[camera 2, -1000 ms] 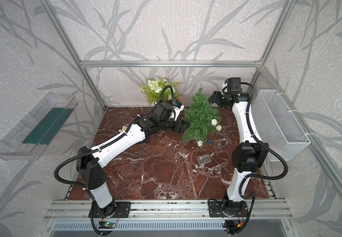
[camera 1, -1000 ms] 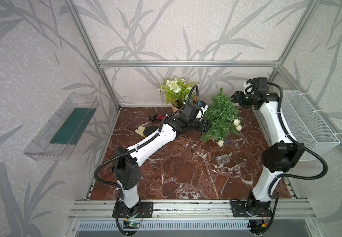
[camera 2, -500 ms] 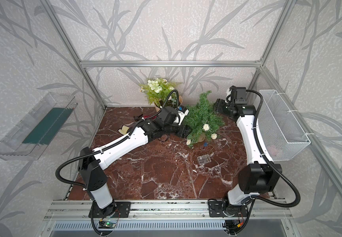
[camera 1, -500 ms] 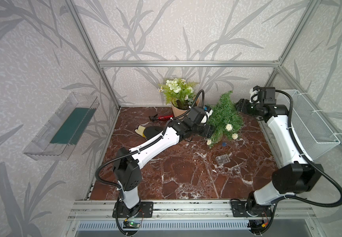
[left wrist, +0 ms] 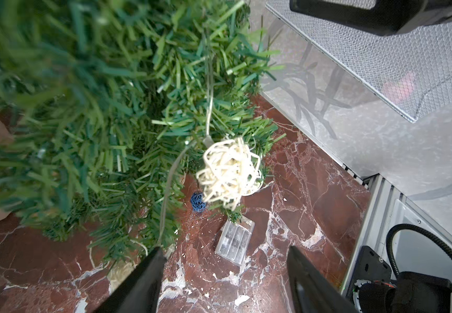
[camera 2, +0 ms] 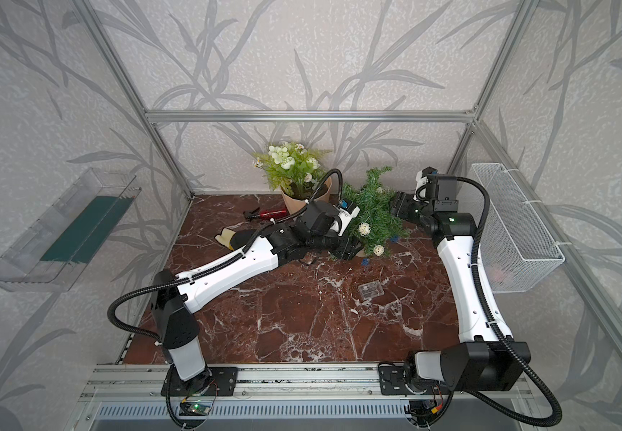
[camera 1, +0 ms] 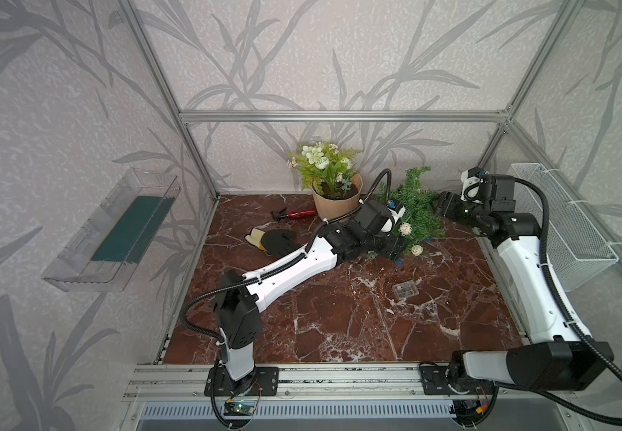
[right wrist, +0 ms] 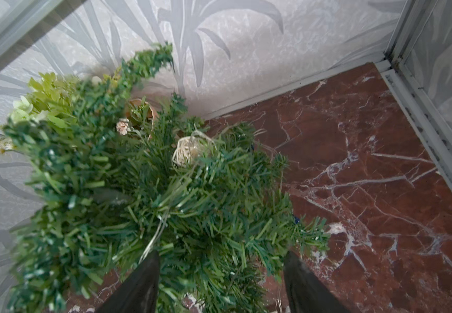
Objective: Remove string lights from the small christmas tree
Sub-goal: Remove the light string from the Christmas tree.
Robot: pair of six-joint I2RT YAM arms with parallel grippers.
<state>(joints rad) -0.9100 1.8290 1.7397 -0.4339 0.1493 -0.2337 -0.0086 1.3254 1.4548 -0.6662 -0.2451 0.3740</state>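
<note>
The small christmas tree (camera 1: 415, 207) (camera 2: 374, 211) leans toward the back wall at the back right of the marble floor. The string lights run through its needles, with cream balls (camera 1: 405, 228) (left wrist: 230, 173) (right wrist: 189, 150) and a blue ball (left wrist: 198, 202) on thin pale wire. Their clear battery box (camera 1: 406, 290) (left wrist: 234, 241) lies on the floor, apart from the tree. My left gripper (camera 1: 391, 250) (left wrist: 224, 250) is open low beside the tree's foot, with only floor between its fingers. My right gripper (camera 1: 442, 207) (right wrist: 220, 254) is open against the tree's right side, with needles between its fingers.
A white-flowered plant in a peach pot (camera 1: 335, 203) stands just left of the tree. A red spray bottle (camera 1: 298, 213) and a black glove (camera 1: 275, 240) lie behind the left arm. A wire basket (camera 1: 559, 224) hangs on the right wall and a clear tray (camera 1: 115, 231) on the left wall.
The tree's top has shifted a little to the right. My right arm has swung out to the right and down. My left arm has pushed further right, toward the tree's foot.
</note>
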